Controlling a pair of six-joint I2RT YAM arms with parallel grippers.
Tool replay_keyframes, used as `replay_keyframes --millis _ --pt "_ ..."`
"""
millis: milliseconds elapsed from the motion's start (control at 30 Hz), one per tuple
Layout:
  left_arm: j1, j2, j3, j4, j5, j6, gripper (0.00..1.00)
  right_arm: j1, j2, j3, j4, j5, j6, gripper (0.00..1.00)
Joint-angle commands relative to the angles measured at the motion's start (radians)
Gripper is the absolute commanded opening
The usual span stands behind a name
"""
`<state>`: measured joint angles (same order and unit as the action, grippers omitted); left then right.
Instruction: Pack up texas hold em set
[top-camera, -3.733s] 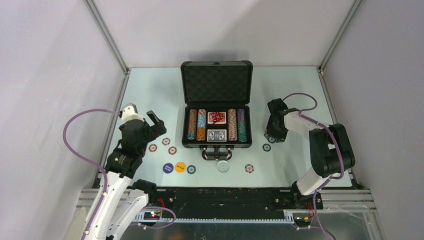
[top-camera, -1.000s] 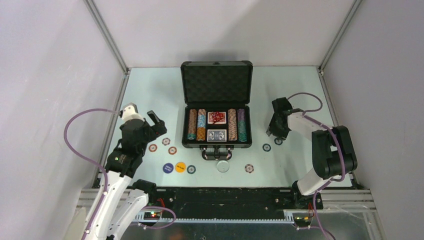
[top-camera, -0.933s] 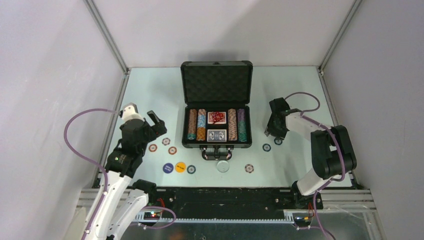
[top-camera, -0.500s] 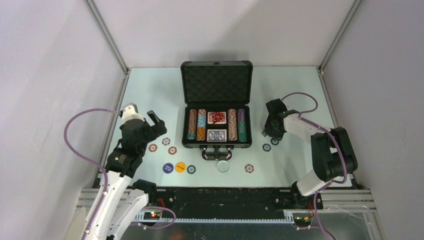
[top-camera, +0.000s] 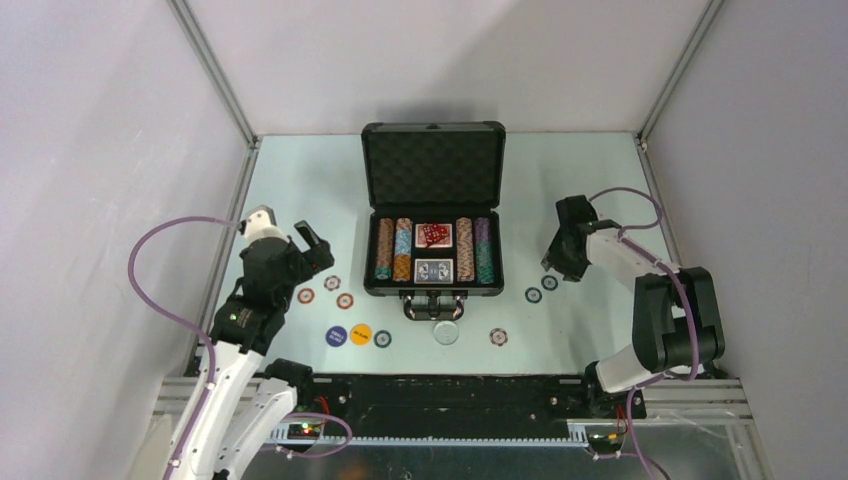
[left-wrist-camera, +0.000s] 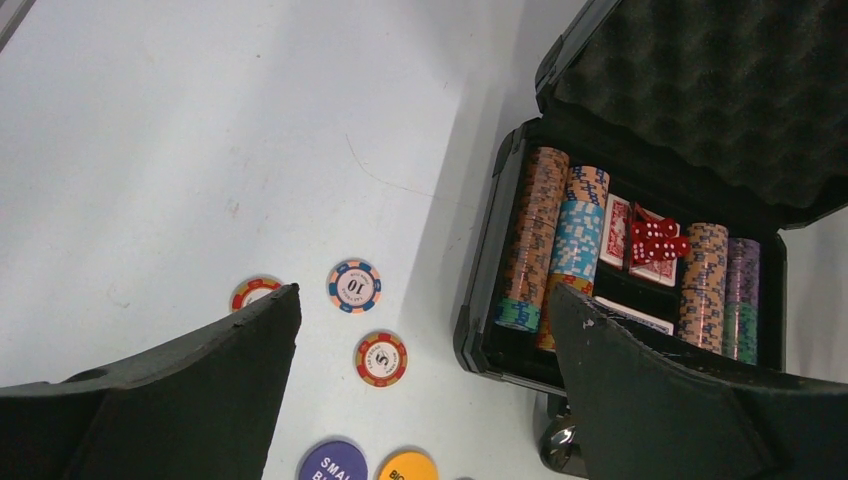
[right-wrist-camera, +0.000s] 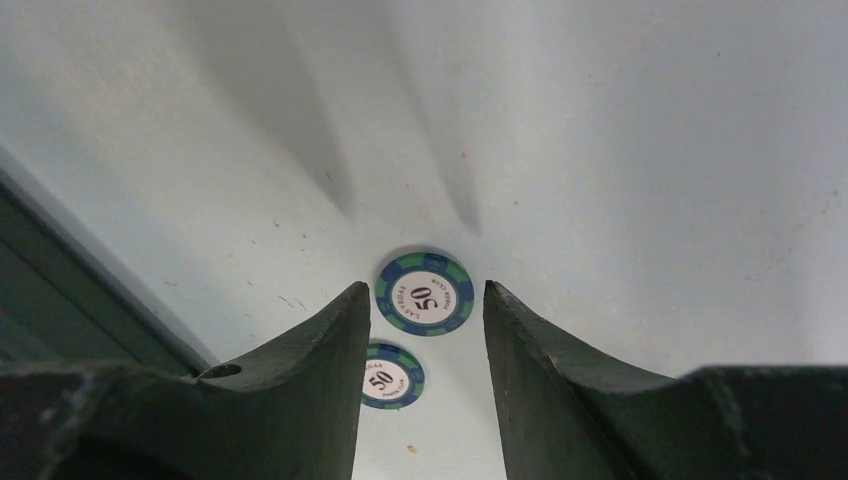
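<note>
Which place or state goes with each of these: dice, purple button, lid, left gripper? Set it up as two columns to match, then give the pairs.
A. dice
B. purple button
C. lid
D. left gripper

1. standing up, foam showing
2. wide open, empty
3. beside the orange button
4. inside the case

Pairs: A-4, B-3, C-1, D-2

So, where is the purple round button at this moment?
In the top view, the purple button lies on the table, near-left of the case, close beside the orange button, on the near side of three loose chips.
</note>
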<state>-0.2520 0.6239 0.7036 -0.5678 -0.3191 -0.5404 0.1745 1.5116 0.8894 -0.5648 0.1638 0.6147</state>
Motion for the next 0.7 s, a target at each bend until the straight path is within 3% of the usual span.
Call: replay_keyframes --millis 0,267,667 --pt "0.01 0.006 0.045 0.015 0.019 0.02 0.98 0.001 -0.001 -0.025 0.015 -0.022 0.019 0.51" --pt "0.011 0.006 0.042 0.017 0.024 0.022 0.98 -0.004 0.033 -0.05 0.051 -0.056 0.019 0.62" --pt "0.012 0.008 0.041 0.016 0.024 0.021 0.98 0.007 0.081 -0.06 0.083 -0.102 0.007 0.56"
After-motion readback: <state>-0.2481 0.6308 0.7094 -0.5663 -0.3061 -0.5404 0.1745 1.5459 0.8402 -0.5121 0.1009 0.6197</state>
